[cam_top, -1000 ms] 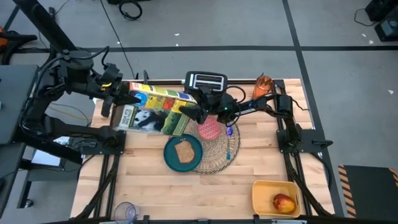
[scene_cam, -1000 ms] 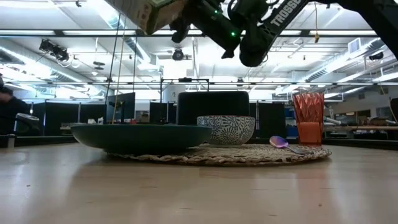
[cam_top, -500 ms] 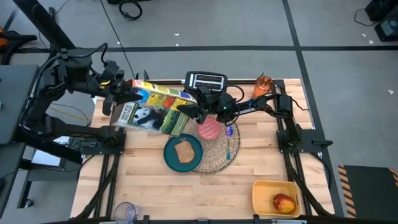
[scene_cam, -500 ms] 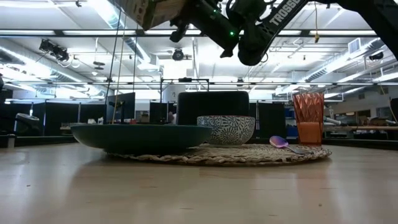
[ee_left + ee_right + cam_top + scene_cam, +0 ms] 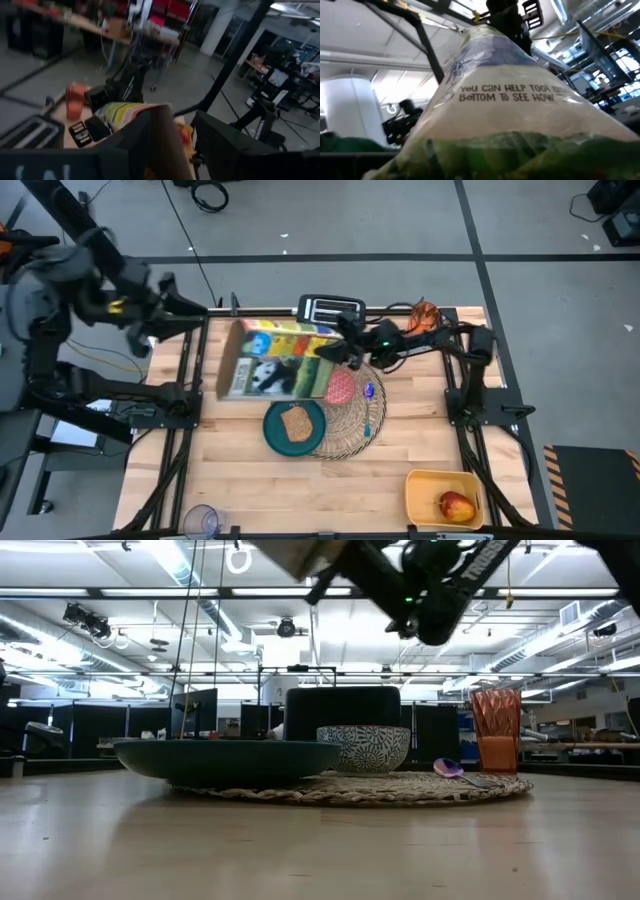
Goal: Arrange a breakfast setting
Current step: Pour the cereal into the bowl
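Observation:
A cereal box (image 5: 275, 362) with a panda print is held in the air over the table's far middle, above the teal plate (image 5: 272, 435). My right gripper (image 5: 342, 356) is shut on its right end; the box fills the right wrist view (image 5: 505, 100). My left gripper (image 5: 203, 311) is open off the box's left end, with a gap to it; the box shows beyond its fingers (image 5: 131, 111). The plate holds toast (image 5: 295, 421) and sits partly on the wicker placemat (image 5: 355, 430), with the pink bowl (image 5: 340, 388) and blue-handled spoon (image 5: 372, 402). The orange cup (image 5: 425, 313) stands far right. My right gripper holds the cereal box by its right end (image 5: 330, 358), coming level from the table's right side. The box itself hides the fingers in the wrist view. The box is lifted clear of the table and reaches out leftward from the gripper, also seen in the low view (image 5: 300, 552).
A toaster (image 5: 330, 307) stands at the far edge behind the box. A yellow container (image 5: 432, 485) with the apple (image 5: 456, 505) sits at the near right. A clear cup (image 5: 201, 521) stands at the near left. Bare wood lies along the near middle.
My left gripper has let go of the box's left end and drawn back up and toward the table's left far corner. My right gripper has carried the box toward the table's right; the box has swung about, with its printed face now more toward the camera.

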Robot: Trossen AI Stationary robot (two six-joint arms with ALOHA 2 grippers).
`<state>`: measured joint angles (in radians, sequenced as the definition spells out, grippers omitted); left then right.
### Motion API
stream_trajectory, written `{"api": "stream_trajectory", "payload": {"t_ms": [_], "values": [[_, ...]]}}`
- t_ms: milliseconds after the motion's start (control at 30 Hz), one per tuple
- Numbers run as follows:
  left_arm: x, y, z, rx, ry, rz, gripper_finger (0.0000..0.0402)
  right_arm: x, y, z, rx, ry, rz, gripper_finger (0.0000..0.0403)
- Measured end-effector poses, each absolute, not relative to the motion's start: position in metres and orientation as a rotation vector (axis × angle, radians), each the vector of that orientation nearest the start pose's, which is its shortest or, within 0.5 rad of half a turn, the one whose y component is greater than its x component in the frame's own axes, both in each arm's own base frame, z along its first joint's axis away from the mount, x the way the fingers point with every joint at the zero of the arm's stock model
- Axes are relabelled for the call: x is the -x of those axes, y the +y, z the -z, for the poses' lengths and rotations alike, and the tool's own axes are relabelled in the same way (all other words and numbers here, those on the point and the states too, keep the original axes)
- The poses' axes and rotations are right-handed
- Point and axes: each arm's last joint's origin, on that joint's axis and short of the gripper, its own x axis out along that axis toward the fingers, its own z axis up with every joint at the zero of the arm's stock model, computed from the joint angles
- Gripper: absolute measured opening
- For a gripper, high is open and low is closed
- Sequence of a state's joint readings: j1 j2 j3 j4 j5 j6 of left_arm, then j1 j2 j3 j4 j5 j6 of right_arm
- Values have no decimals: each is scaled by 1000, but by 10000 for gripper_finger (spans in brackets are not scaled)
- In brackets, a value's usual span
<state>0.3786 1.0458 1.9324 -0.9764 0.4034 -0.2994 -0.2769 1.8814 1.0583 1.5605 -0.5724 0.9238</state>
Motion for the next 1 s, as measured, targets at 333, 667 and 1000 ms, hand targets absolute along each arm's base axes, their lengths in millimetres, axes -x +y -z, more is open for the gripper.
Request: {"api": "stream_trajectory", "payload": {"t_ms": [333, 667, 1000], "values": [[-82, 23, -549, 383, 64, -89, 172, -248, -90, -283, -522, -507, -374, 209], [-134, 48, -518, 342, 113, -236, 172, -174, -72, -267, -519, -458, -278, 208], [-158, 53, -485, 412, 193, -236, 172, -142, -82, -263, -600, -295, -302, 208]]}}
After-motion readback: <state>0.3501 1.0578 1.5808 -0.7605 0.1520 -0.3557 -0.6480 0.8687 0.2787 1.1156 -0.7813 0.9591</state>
